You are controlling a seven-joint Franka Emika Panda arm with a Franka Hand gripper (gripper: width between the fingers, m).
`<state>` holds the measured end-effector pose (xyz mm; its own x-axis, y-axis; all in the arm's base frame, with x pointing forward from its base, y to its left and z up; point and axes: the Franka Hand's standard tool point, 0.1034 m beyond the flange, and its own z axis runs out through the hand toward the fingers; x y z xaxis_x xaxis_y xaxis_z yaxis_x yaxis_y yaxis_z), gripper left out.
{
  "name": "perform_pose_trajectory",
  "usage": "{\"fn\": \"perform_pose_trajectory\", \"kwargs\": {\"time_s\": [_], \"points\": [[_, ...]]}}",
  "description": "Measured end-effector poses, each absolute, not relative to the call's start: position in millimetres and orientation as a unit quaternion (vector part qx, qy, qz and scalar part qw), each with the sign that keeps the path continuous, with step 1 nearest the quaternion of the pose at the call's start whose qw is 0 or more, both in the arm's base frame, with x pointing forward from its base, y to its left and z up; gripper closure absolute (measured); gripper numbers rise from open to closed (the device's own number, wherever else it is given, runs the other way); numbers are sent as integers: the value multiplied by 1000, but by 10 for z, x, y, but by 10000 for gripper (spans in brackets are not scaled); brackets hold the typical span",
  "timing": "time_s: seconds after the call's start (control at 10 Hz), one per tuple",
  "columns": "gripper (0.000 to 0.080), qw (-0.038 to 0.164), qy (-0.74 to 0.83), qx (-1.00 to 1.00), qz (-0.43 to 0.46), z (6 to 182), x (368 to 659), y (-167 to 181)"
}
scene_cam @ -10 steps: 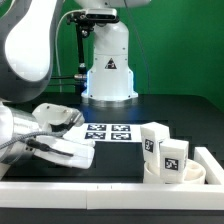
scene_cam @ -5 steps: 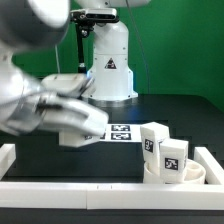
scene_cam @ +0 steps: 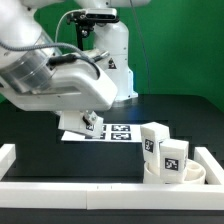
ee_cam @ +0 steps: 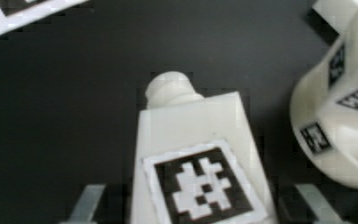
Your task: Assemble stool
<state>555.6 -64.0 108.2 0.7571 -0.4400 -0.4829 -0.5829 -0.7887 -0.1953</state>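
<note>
- Stool: white plastic kit; the round, shallow white disc seat [scene_cam: 181, 176] lay at the exterior view's right, inside the long white border rail [scene_cam: 90, 188], with two chunky white block legs [scene_cam: 172, 158] standing in it.
- Third white block leg [ee_cam: 197, 150], bearing a black-and-white square tag, was clasped between the two-finger gripper's [ee_cam: 197, 205] jaws, lifted above the black table [scene_cam: 60, 160].
- Marker board [scene_cam: 112, 132]: tags only, no readable writing.
</note>
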Motion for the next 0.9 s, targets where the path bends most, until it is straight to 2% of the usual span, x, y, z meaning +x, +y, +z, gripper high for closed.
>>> {"fn": "perform_pose_trajectory", "kwargs": {"time_s": [0.2,0.3,0.4,0.7,0.8,0.9], "points": [[479,157,248,-945,145,1597,5735,-236],[479,135,228,-960,94,1833,5906,-27],[479,129,224,-965,51,1882,5952,64],[479,110,233,-964,-56,1855,6020,89],[479,106,254,-956,-105,1847,6048,243],[479,100,250,-951,-150,1756,6000,411]]}}
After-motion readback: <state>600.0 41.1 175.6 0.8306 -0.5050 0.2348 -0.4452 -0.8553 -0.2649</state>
